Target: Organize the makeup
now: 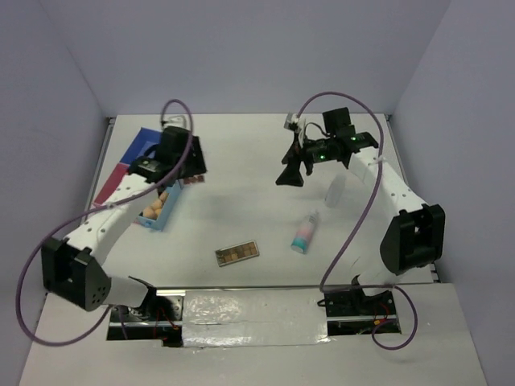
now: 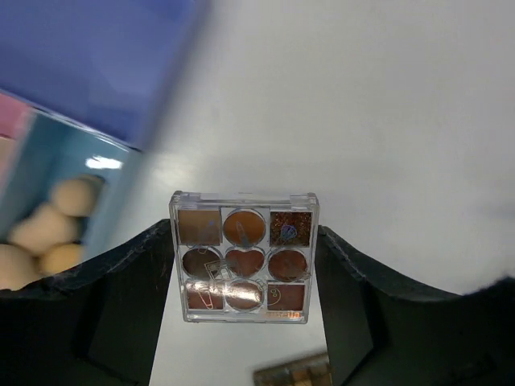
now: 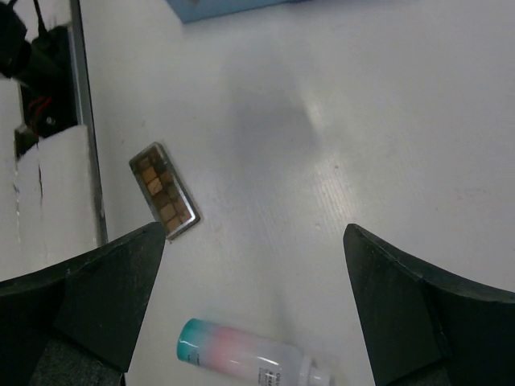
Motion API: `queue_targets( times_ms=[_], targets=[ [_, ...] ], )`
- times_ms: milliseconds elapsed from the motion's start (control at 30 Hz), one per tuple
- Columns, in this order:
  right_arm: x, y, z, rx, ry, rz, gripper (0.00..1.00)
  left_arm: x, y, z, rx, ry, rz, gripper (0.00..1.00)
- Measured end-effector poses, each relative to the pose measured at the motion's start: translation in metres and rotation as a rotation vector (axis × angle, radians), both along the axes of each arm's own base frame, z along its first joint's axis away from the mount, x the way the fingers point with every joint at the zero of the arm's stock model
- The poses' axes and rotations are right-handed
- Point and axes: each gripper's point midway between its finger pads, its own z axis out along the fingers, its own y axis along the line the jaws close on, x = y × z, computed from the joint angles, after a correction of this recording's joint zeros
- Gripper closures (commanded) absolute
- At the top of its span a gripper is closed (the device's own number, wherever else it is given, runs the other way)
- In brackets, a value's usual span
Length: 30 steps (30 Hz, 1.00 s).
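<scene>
The left claw (image 2: 245, 233) is closed partway on a square eyeshadow palette (image 2: 244, 257), a clear case with nine brown and copper pans. One black finger (image 2: 121, 305) presses its left edge and the other touches its right edge, so the case sits squarely in the grip. It is held up in the air, clear of the desk (image 1: 241, 161). In the top view this claw is at the far left of the desk, just beside the tray (image 1: 138, 145), which has blue, pink and teal compartments. Peach sponges (image 1: 155, 208) are piled in the teal compartment, at the tray's near end, and the left wrist view shows them just left of the held palette. The right claw (image 3: 253, 241) is spread wide with nothing between its fingers, and hangs above the far middle of the desk. A long eyeshadow palette (image 1: 236, 254) lies flat on the desk near the front edge, between the two arms and well apart from the tray. To its right, a white-pink-teal tube (image 1: 305, 233) lies on its side, teal end toward the front edge. A small white bottle (image 1: 334, 191) sits just beyond the tube, close to the right arm.
</scene>
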Motion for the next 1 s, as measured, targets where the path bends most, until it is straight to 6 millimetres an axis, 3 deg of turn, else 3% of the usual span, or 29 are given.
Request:
queue_targets(
  times_ms=[67,133,233,333,467,567,667,700,800,1000],
  targets=[
    [-0.022,0.013,-0.008,-0.017,-0.043,0.080,0.00,0.006,0.043,0.021,-0.007,-0.065,0.089,1.00],
    [-0.040,0.026,-0.013,-0.033,-0.077,0.151,0.00,0.008,0.082,0.023,0.009,-0.076,0.166,1.00],
    [-0.058,0.047,-0.018,-0.054,-0.126,0.247,0.00,0.005,0.133,0.001,0.053,-0.021,0.256,1.00],
    [-0.071,0.062,-0.024,-0.070,-0.151,0.316,0.00,-0.007,0.180,-0.034,0.081,0.081,0.348,1.00],
    [-0.078,0.072,-0.038,-0.101,-0.141,0.359,0.00,-0.017,0.226,-0.056,0.096,0.153,0.455,1.00],
    [-0.081,0.076,-0.050,-0.132,-0.120,0.375,0.00,-0.018,0.241,-0.065,0.103,0.178,0.484,0.97],
    [-0.086,0.080,-0.061,-0.167,-0.112,0.387,0.00,-0.016,0.249,-0.074,0.105,0.206,0.500,0.72],
    [-0.090,0.082,-0.066,-0.179,-0.109,0.397,0.00,-0.015,0.252,-0.078,0.108,0.221,0.502,0.53],
    [-0.105,0.087,-0.079,-0.216,-0.101,0.430,0.00,-0.013,0.258,-0.086,0.119,0.249,0.504,0.30],
    [-0.122,0.100,-0.091,-0.258,-0.128,0.491,0.00,-0.007,0.267,-0.082,0.124,0.251,0.522,0.15]
  ],
)
